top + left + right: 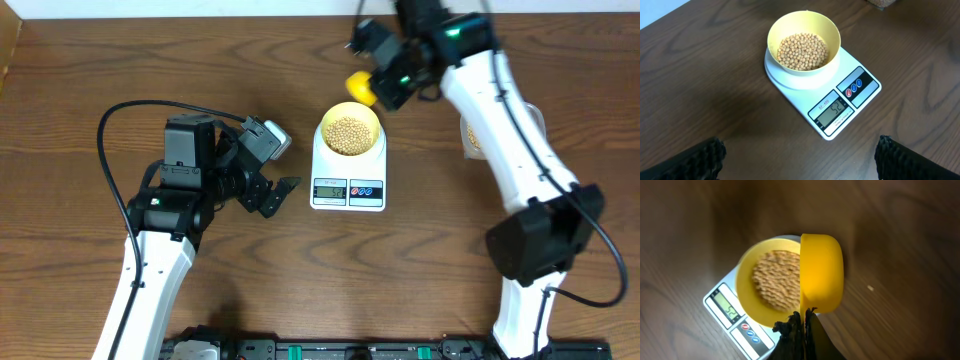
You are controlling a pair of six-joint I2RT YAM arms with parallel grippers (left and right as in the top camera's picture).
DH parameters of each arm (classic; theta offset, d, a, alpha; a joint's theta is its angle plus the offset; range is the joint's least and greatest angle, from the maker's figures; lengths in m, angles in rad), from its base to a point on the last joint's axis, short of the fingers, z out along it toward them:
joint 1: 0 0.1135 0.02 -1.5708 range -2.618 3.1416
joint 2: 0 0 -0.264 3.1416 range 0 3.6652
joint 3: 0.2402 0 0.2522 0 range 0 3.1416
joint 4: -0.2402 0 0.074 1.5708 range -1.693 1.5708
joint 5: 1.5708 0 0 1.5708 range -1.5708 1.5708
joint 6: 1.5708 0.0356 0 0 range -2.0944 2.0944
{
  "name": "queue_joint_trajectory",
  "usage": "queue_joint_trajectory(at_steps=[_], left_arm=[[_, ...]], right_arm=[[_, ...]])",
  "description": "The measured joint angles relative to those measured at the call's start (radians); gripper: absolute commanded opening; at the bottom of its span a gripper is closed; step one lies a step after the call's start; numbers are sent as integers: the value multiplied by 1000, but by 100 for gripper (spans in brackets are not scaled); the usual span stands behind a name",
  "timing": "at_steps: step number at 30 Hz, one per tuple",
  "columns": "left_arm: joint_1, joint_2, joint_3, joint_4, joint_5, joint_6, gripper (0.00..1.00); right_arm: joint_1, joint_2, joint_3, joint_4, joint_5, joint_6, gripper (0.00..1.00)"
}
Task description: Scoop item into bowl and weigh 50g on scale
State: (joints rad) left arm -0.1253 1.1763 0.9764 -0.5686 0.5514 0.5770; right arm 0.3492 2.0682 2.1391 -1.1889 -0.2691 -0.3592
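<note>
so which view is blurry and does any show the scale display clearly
Right wrist view: blurred and dim, the beans smear together. Left wrist view: sharp, evenly lit, scale display crisp. Overhead view: in focus, but the display is too small to read.

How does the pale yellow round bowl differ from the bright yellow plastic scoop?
The pale yellow bowl stands upright on the white scale; the bright yellow scoop hangs tipped on its side in the right gripper. The bowl holds tan beans; the scoop's inside is hidden. Both are yellow.
</note>
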Motion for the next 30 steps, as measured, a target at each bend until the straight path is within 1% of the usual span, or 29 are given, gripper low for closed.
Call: queue_joint_trajectory(at_steps=[8, 14, 17, 21, 26, 27, 30], left_arm=[[0, 0, 0, 0, 0, 0, 98], [0, 0, 0, 0, 0, 0, 98], [0, 0, 0, 0, 0, 0, 97], [0, 0, 0, 0, 0, 0, 98], [0, 0, 0, 0, 0, 0, 98], [0, 0, 0, 0, 0, 0, 98], [0, 0, 0, 0, 0, 0, 98]], right_arm=[[-212, -73, 7, -106, -14, 94, 1], [-361, -77, 7, -187, -76, 163, 1], [-407, -77, 7, -233, -108, 206, 1], [-416, -77, 7, -242, -153, 229, 1], [-357, -76, 7, -84, -209, 243, 1], [-320, -74, 7, -39, -217, 241, 1], [-244, -68, 7, 6, -202, 222, 1]])
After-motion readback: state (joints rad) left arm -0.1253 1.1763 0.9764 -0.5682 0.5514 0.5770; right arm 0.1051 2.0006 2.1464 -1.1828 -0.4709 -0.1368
